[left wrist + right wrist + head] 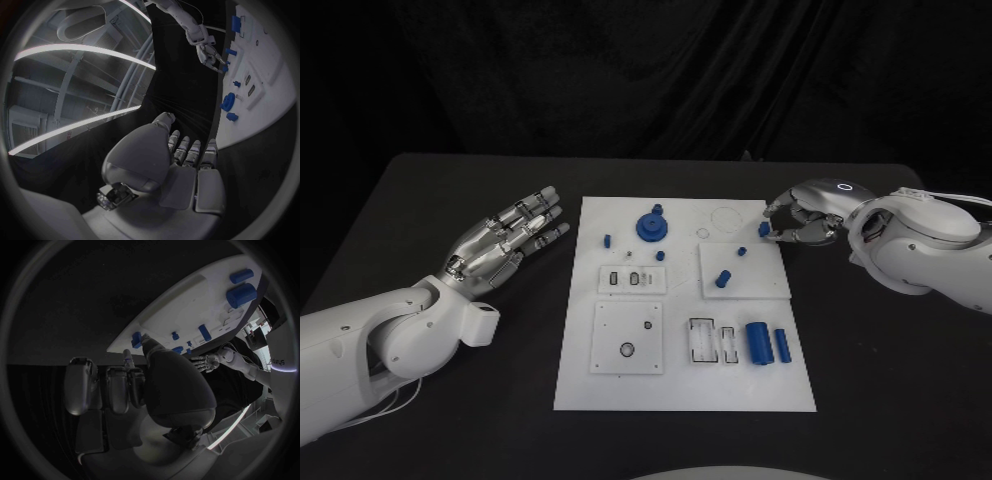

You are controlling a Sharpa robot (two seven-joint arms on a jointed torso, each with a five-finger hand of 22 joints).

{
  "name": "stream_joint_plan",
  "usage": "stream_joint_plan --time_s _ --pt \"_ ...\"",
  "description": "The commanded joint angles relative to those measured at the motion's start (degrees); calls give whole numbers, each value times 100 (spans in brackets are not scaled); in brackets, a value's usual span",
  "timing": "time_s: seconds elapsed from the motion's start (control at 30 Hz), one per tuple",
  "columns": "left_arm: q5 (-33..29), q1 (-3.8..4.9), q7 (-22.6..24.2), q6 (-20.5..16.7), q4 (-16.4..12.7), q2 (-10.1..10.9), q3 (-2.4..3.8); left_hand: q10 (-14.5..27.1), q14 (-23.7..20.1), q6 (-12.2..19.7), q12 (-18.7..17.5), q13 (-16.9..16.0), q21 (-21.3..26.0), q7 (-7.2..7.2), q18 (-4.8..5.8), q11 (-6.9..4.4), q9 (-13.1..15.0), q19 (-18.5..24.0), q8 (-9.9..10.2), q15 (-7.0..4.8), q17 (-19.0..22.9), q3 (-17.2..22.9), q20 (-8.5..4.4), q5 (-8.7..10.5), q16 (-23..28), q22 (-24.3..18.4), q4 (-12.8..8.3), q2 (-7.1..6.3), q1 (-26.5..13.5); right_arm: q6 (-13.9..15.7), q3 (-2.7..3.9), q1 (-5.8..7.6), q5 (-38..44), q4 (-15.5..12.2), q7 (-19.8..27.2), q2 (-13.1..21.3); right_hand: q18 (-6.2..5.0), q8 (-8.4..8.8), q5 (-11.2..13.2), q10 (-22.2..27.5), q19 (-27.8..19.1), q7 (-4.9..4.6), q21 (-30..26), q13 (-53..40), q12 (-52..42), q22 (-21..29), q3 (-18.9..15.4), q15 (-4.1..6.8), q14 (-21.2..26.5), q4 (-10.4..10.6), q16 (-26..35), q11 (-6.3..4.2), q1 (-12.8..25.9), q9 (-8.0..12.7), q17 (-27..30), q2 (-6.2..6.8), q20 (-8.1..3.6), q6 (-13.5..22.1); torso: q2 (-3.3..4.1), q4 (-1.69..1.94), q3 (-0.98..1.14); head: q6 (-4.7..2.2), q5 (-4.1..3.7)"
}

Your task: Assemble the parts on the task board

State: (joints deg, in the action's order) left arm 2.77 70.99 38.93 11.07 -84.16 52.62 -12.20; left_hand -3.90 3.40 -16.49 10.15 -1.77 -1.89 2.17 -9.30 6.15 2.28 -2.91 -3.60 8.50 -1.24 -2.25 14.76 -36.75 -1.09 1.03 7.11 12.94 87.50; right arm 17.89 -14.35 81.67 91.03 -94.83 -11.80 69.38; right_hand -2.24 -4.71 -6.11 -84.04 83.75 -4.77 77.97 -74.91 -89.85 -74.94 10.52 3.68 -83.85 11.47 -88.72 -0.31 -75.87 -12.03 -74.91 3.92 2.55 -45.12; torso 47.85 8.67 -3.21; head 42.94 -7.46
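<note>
The right hand (798, 222) sits at the task board's (589, 385) far right edge, fingers curled round a small blue part (764, 229), which stands on the board between its fingertips, not yet pinched. The small part lies toward the board's middle from the palm, so any placing move would, I judge, carry it inward over the raised white block (759, 280) beside it, where a short blue peg (724, 278) lies with its long axis running roughly from the board's near edge to its far edge.

The left hand (502, 245) hovers over the black table (444, 190) off the board's left edge, fingers spread and straight, holding nothing. It is well apart from the small part; the right hand is plainly the nearer.

Elsewhere on the board: a blue gear-like knob (652, 225) near the far edge, and a fat blue cylinder (759, 343) with a slimmer blue pin (783, 346) beside it near the right edge, both lying lengthwise toward the near edge.

The right wrist view shows the small part (136, 337) at the fingertips (129, 359), right at the board's edge, closer than the head view allows. The left wrist view shows the open hand (187, 155) beside the board, with the knob (228, 101) beyond its fingers.
</note>
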Motion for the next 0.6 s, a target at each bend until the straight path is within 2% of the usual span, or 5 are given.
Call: stream_joint_plan --time_s 0.03,0.4,0.6 --pt "-13 -12 222 92 0 -15 5 5 4 5 6 -5 -12 21 -101 31 2 -7 -30 24 3 27 29 28 3 5 -7 -7 -51 -40 2 -20 11 25 -84 -19 -90 -25 38 -596 -41 -2 -33 -1509 -15 -947 -6 8 -559 23 41 -4 -53 -8 -1371 11 8 -36 1 1 -4 7 -7" --pt "-13 -20 210 116 12 -25 5 9 1 15 3 -4 -11 15 -100 35 1 -5 -27 29 4 34 31 33 4 5 -11 -10 -58 -63 3 -43 10 105 -76 -116 -107 -35 52 -596 -76 -10 -103 -1509 -15 -917 -19 4 -534 29 118 2 -66 -13 -1308 13 11 -59 5 -7 -2 13 6" --pt "-13 -24 198 120 16 -12 5 9 1 15 3 -4 -11 15 -100 35 1 -5 -27 29 4 34 31 33 4 5 -11 -10 -58 -79 3 -83 10 165 -54 -194 -112 -65 -58 -596 -82 -19 -137 -1509 -15 -908 -27 -4 -524 16 154 11 -143 -30 -1280 -8 20 -131 6 -9 2 22 12"
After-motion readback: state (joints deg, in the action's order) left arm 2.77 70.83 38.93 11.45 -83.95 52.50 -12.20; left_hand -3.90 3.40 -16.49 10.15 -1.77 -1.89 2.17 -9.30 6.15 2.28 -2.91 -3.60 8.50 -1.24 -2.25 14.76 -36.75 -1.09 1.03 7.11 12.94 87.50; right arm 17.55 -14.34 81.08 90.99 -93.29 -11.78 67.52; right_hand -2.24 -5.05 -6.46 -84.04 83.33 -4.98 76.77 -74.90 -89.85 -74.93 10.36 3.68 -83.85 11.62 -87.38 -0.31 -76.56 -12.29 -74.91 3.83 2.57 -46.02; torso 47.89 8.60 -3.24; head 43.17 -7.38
